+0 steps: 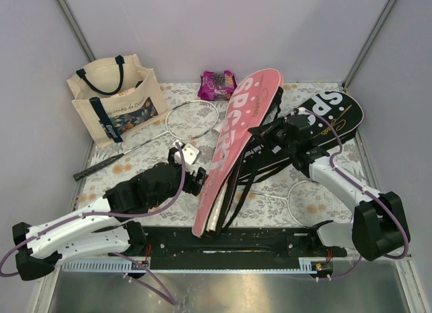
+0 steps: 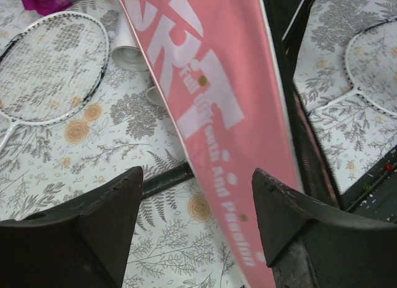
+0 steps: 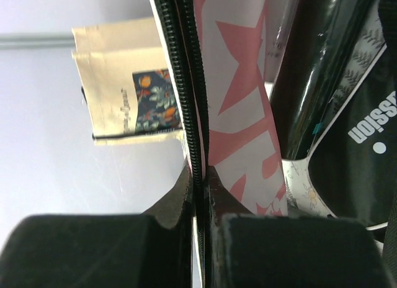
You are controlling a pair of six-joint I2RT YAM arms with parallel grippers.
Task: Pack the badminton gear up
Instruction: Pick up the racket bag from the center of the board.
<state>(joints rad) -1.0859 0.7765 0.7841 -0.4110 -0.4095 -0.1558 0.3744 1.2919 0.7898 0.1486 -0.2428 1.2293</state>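
We read large white capitals "SPORT" running along the pink racket-shaped fabric cover (image 1: 233, 141). In the left wrist view only "RT" of them shows, beside a smaller white line ending in "And Passion"; its earlier words are too blurred for us. On the black racket-shaped cover (image 1: 337, 117), just right of the pink one, we make out white "SP" and, in the right wrist view, an upside-down "ssion". The cream canvas tote with navy handles (image 1: 118, 104), well left of the pink cover, carries script too small to read.
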